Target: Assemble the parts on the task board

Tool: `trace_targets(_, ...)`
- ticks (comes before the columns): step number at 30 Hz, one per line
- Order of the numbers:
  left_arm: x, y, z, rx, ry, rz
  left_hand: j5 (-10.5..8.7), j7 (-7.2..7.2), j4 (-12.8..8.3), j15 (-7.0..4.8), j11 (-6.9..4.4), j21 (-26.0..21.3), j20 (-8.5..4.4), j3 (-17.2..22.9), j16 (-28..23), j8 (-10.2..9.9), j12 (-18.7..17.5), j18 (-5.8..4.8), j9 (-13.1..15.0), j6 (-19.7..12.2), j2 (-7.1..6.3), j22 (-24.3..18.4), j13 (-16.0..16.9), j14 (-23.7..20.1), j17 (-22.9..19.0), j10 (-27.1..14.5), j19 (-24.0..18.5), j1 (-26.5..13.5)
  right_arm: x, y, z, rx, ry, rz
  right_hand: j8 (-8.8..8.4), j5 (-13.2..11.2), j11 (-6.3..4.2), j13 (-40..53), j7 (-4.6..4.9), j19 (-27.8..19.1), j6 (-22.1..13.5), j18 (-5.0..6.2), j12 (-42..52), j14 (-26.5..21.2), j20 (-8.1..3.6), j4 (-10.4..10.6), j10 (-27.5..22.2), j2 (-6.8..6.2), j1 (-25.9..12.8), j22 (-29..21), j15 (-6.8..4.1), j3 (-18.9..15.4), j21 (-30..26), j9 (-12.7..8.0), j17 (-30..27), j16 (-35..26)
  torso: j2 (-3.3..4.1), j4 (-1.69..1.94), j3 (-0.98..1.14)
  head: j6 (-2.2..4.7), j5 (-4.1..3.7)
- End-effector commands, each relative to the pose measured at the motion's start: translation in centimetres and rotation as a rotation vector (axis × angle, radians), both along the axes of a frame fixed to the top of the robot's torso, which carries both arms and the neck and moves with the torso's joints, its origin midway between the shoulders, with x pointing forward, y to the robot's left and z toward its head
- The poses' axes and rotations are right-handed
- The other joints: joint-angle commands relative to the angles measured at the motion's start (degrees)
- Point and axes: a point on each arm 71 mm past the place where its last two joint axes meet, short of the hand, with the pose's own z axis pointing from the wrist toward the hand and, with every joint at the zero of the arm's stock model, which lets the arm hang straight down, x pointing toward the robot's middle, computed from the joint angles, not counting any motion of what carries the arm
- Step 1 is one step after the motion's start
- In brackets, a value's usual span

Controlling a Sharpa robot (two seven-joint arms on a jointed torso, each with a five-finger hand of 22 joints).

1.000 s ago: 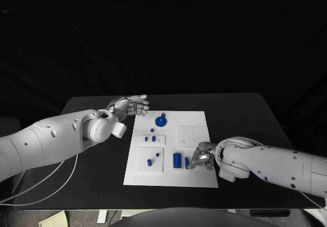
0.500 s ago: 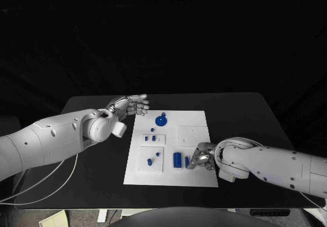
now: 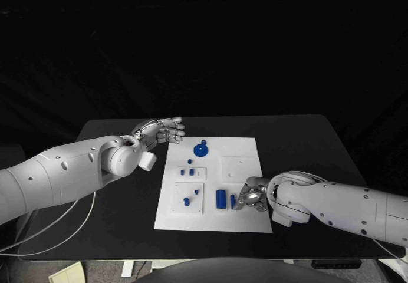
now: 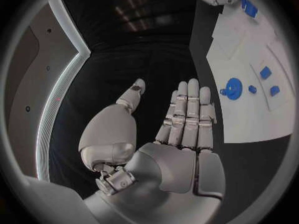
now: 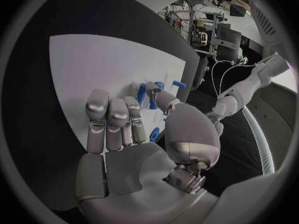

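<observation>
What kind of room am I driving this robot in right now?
Probably a robotics lab or test cell: a black table carrying a white task board with small blue parts, and racks of equipment with cables in the right wrist view.

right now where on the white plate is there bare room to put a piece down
Bare: the white plate's far right part, beside the round blue piece, and its near strip. Crowded: the near middle, where blue pieces lie by the right hand.

The white task board (image 3: 238, 177) lies flat mid-table. Small blue parts (image 3: 221, 198) sit on it. A round blue part (image 3: 200, 151) lies near its far edge.
</observation>
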Motion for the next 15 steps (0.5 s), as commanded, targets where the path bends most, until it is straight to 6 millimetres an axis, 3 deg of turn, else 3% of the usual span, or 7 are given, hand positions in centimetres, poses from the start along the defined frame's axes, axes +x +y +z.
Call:
trace_targets(1, -0.04, -0.26, 0.13, -0.007, -0.005, -0.017, -0.16, 0.02, 0.2, 0.00, 0.15, -0.2, 0.00, 0.0, -0.2, 0.3, 0.0, 1.11, -0.1, -0.5, 0.22, 0.8, -0.1, 0.3, 0.1, -0.3, 0.3, -0.3, 0.12, -0.11, 0.00, 0.017, -0.007, -0.022, 0.26, 0.1, -0.06, 0.1, 0.01, 0.1, 0.3, 3.64, 0.2, -0.2, 0.31, 0.3, 0.5, 0.02, -0.5, 0.1, -0.41, 0.1, -0.2, -0.1, 0.1, -0.2, 0.01, 0.04, -0.03, -0.09, -0.02)
trace_targets(8, -0.05, -0.40, 0.14, -0.009, -0.005, -0.021, -0.16, 0.02, 0.2, 0.01, 0.15, -0.2, 0.01, 0.0, -0.3, 0.4, 0.0, 1.11, -0.1, -0.5, 0.22, 0.8, -0.1, 0.3, 0.1, -0.3, 0.3, -0.3, -0.14, -0.11, -0.36, -0.027, 0.045, 0.023, 0.28, 0.2, -0.12, 0.2, -0.04, 0.2, 0.4, 3.64, 0.3, -0.1, 0.24, 0.6, 0.5, 0.04, -0.4, 0.1, -0.46, 0.5, -0.1, -0.1, 0.1, -0.2, -0.03, 0.04, -0.10, -0.15, 0.05)
trace_targets(15, -0.04, -0.28, 0.14, -0.008, -0.005, -0.018, -0.16, 0.01, 0.2, 0.01, 0.14, -0.2, 0.00, 0.1, -0.3, 0.4, 0.0, 1.12, 0.0, -0.5, 0.25, 0.9, -0.1, 0.3, 0.1, -0.3, 0.3, -0.3, -0.26, 0.30, -0.73, -0.033, 0.055, 0.035, 0.13, 0.2, -0.02, -0.3, 0.05, 0.0, 0.1, 3.64, -0.4, -0.2, 0.23, 0.4, -0.1, -0.05, -0.1, 0.2, -0.38, 0.9, -0.1, -0.2, 0.1, -0.3, 0.01, 0.06, -0.04, -0.24, 0.12)
